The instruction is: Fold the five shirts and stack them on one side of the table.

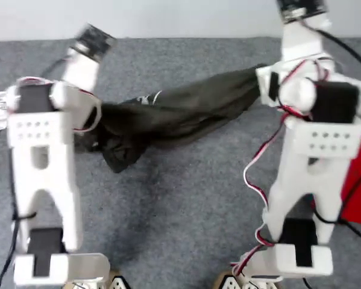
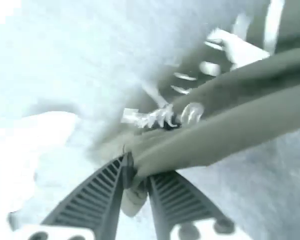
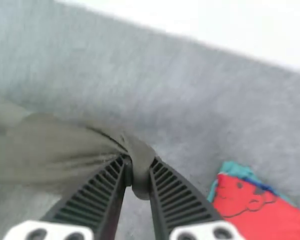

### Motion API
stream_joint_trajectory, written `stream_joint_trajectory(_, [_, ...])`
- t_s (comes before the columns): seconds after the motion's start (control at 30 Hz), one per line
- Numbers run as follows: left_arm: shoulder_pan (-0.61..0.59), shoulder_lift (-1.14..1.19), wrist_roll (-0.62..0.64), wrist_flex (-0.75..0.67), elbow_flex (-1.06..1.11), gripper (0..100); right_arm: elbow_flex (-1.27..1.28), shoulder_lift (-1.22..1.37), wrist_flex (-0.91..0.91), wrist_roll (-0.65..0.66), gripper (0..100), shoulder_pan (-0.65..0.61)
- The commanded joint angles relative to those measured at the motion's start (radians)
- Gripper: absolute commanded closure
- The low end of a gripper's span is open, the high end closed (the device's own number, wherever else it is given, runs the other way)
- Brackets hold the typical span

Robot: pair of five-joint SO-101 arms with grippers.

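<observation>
The grey felt-covered table point(image 1: 186, 229) lies under everything. Across it, the dark olive shirt point(image 1: 180, 114) is pulled into a long, bunched band between my two arms. One end is at my left arm point(image 1: 44, 150) and the other at my right arm point(image 1: 313, 138). A loose fold sags from the shirt's left end onto the table. Both arms stand in front of the shirt's ends in the high view and hide the places where I grip it.

Beyond the shirt's right end, past my right arm, lies a red shirt point(image 3: 255, 205) with a teal edge and a darker printed figure on it. It lies flat on the table, well apart from the olive shirt.

A white print of lettering and shapes is on the olive shirt's cloth, nearer its left end. Its lettering is too blurred to read.

My left claw point(image 2: 137, 175) is nearly pressed together, its ribbed black fingers point(image 2: 102, 192) pinching a fold of the olive shirt just beside the print. My right claw point(image 3: 137, 172) is just as narrow and pinches a bunched corner at the shirt's other end, the cloth squeezed up between the fingers point(image 3: 177, 197).
</observation>
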Motion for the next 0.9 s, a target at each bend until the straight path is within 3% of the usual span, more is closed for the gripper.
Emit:
stream_joint_trajectory(0.0, [-0.054, -0.132, -0.005, 0.009, -0.137, 99, -0.014, -0.128, -0.093, -0.003, 98.9, 0.047])
stream_joint_trajectory(0.43, [-0.150, -0.245, -0.006, 0.000, -0.504, 99, -0.014, -0.381, -0.375, 0.245, 98.9, 0.028])
stream_joint_trajectory(0.57, [-0.153, -0.250, -0.006, -0.071, -0.627, 99, -0.014, -0.438, -0.441, 0.338, 98.9, 0.033])
stream_joint_trajectory(0.77, [-0.149, -0.241, -0.006, -0.118, -0.659, 99, -0.014, -0.455, -0.625, 0.506, 98.9, 0.028])
stream_joint_trajectory(0.87, [-0.147, -0.245, -0.018, -0.095, -0.619, 99, -0.014, -0.460, -0.593, 0.535, 98.8, 0.030])
